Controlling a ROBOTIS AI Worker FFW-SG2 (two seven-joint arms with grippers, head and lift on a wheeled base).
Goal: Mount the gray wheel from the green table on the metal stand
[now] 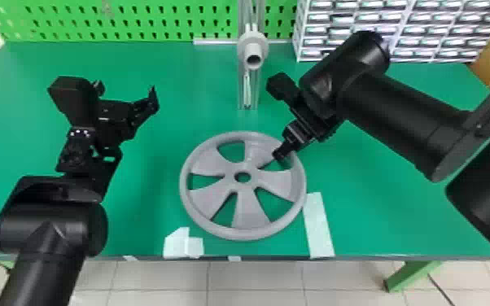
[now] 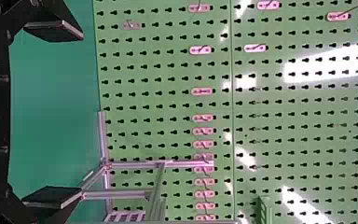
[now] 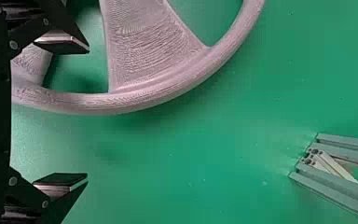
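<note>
The wheel (image 1: 250,211) lies on the tabletop (image 1: 378,211), stand (image 1: 252,37) at twelve o'clock. Left tool (image 1: 128,91) at ten, right tool (image 1: 281,153) at two, both open. Any writing on the drawers (image 1: 344,30) is too tiny to read.

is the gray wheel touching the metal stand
Apart. The head view shows a strip of bare green table between the far rim of the gray wheel and the near end of the metal stand.

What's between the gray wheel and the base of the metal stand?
Nothing but bare green tabletop between the gray wheel and the metal stand. Head view shows it; right wrist view agrees.
</note>
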